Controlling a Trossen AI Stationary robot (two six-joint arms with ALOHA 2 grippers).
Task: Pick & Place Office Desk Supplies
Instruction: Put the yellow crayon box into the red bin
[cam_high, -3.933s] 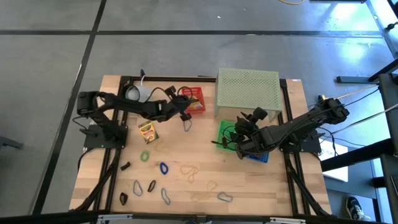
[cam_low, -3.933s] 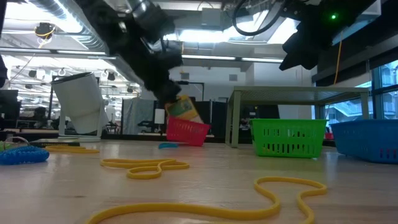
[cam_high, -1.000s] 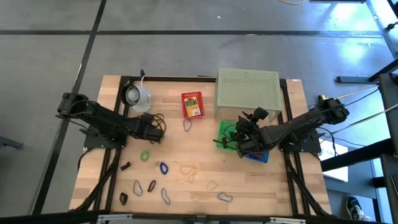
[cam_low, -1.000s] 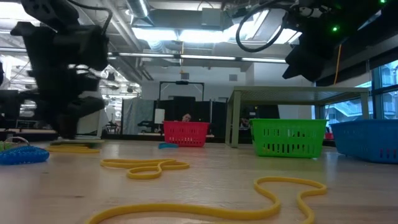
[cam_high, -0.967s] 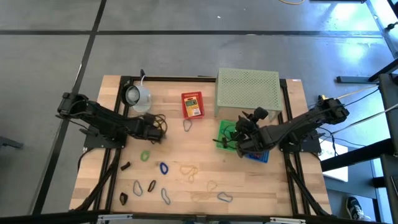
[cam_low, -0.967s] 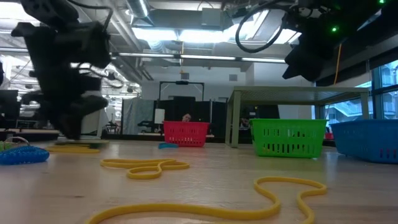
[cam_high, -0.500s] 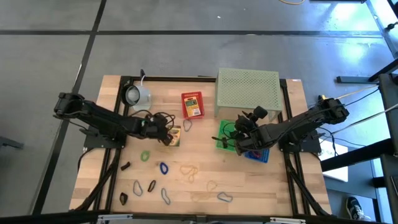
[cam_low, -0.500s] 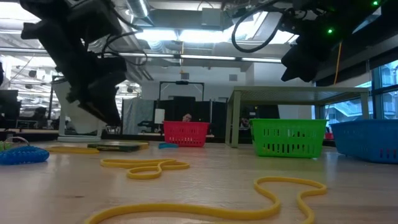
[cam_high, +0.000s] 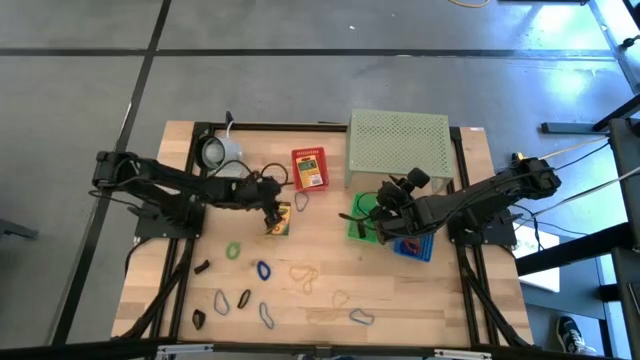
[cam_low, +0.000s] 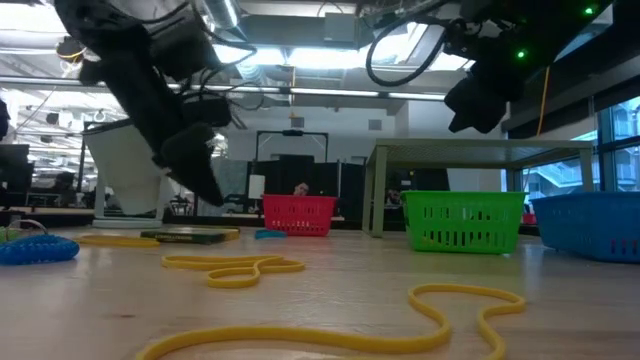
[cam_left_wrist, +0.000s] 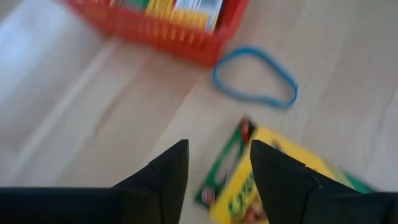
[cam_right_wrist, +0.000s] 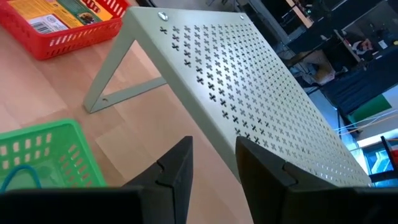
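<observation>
The small yellow printed box lies flat on the table, left of centre. My left gripper hovers open just above and left of it, touching nothing. A blue loop lies beyond the box, before the red basket, which holds another printed box. Several coloured loops and a dark clip lie toward the near edge. My right gripper hangs open above the green basket.
The pale green perforated stand fills the far middle. A pale mug-like object stands far left. A blue basket sits right of the green one. Yellow loops lie in the near middle; bare wood shows between them and the box.
My left gripper has gone toward the table's right edge and then risen. The yellow box, hidden under it a second ago, now lies flat on the table, free of the fingers. My right gripper has shifted slightly toward the far edge.
</observation>
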